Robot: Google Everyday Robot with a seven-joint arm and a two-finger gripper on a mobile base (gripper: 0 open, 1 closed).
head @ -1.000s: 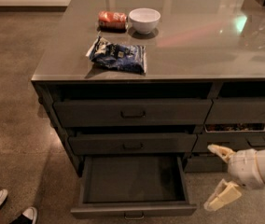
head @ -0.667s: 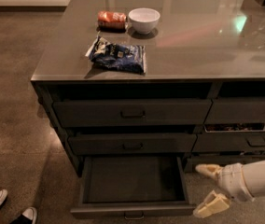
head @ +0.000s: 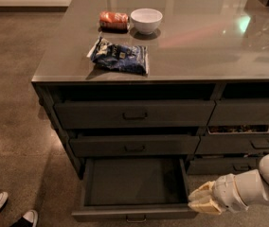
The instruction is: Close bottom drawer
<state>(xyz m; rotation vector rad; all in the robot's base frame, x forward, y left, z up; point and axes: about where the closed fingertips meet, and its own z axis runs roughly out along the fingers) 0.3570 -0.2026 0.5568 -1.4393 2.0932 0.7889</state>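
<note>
Finding: over the last second the pincer (head: 201, 200) has come leftward and clearly lower, from well right of the stack to just beside the near right corner of the bottom drawer (head: 132, 183). Its two fingers, spread a moment ago, are now partly drawn together and still closing on nothing. I cannot tell whether it touches the drawer. The bottom drawer itself has not moved. It stands pulled fully out toward the near side, its dark interior exposed and its pull handle (head: 135, 218) at the lower edge of the view. In my judgement the approach is nearly complete and the push has not begun, so the task remains wholly outstanding. The closing fingers suggest a blunt push against the front panel, not a grasp of the handle. Clearances: the middle drawer (head: 134, 145) above sits flush, so nothing overhangs the travel path, and nothing lies inside the open drawer. The right-hand column of drawers (head: 248, 145) stands close behind the arm (head: 262, 183), leaving little room on that side. A push from the corner could skew the drawer in its runners. A pair of shoes (head: 29, 216) stands on the floor at near left, apart from the drawer. The bag (head: 120, 56) and bowl (head: 146, 20) on the tabletop (head: 196, 51) are out of the way.
</note>
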